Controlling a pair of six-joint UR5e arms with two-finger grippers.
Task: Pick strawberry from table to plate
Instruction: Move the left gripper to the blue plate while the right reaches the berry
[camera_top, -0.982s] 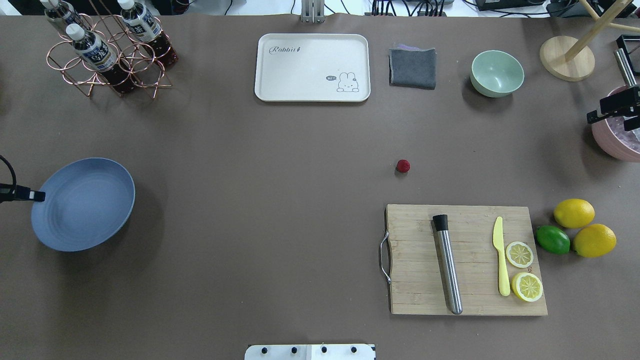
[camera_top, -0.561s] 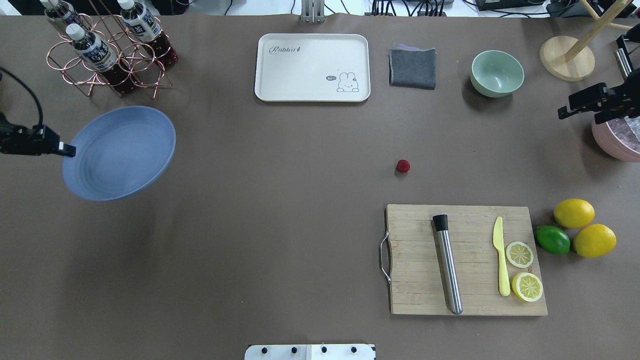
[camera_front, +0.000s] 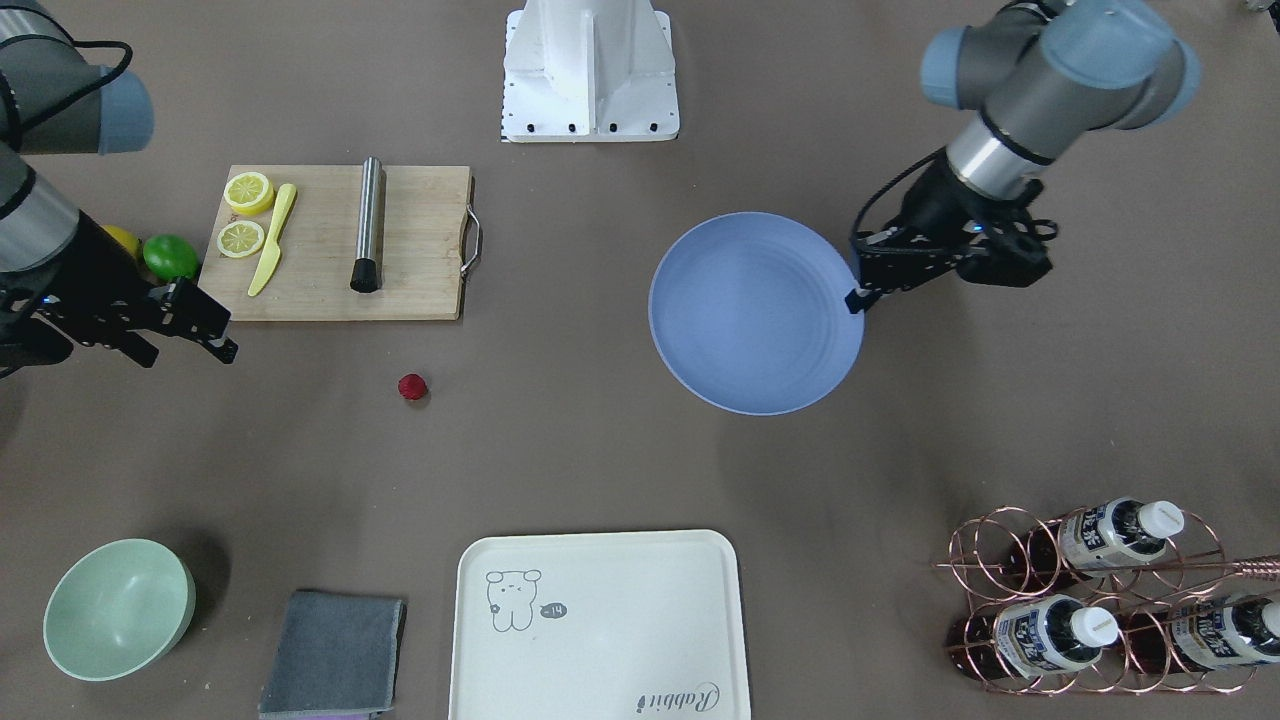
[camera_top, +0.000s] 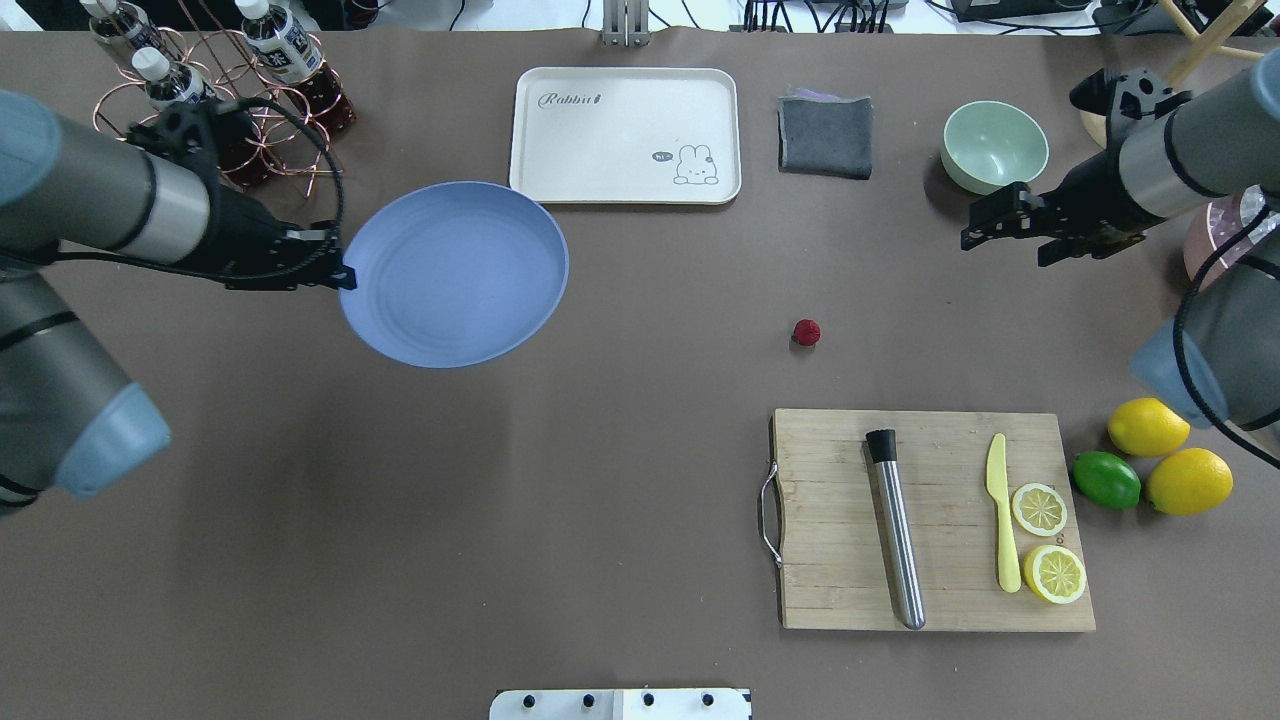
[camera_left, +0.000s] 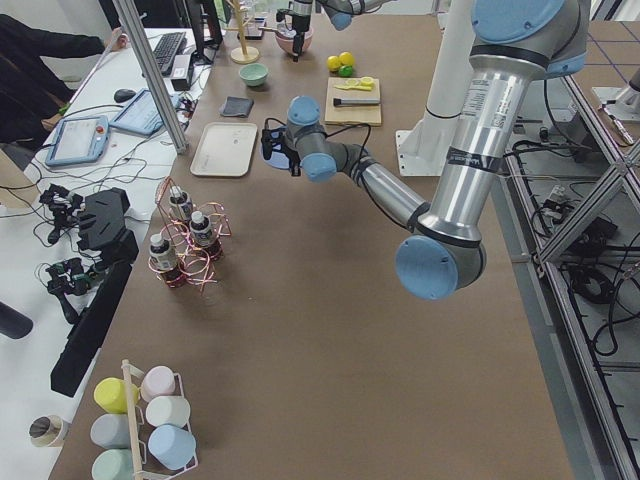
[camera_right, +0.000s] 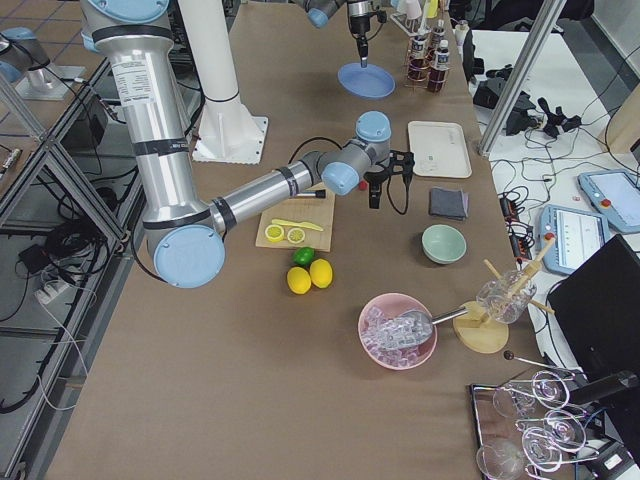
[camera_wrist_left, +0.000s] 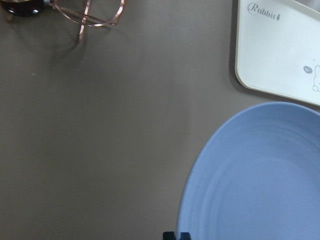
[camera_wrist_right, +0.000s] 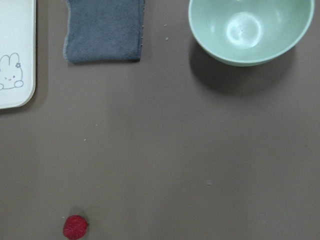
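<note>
- Beyond the handle corner of the cutting board (camera_top: 830, 560), on the counter (camera_top: 600, 500), lies the strawberry (camera_top: 807, 332): likely light and soft; I'd pinch its sides gently.
- My right tool (camera_top: 1003, 238) hangs parted, empty; my left tool (camera_top: 345, 277) grips the rim of the plate (camera_top: 455, 275).

Left end effector (camera_top: 344, 277) pinches the plate (camera_top: 460, 275) aloft; right end effector (camera_top: 978, 226) hovers, jaws parted.
</note>
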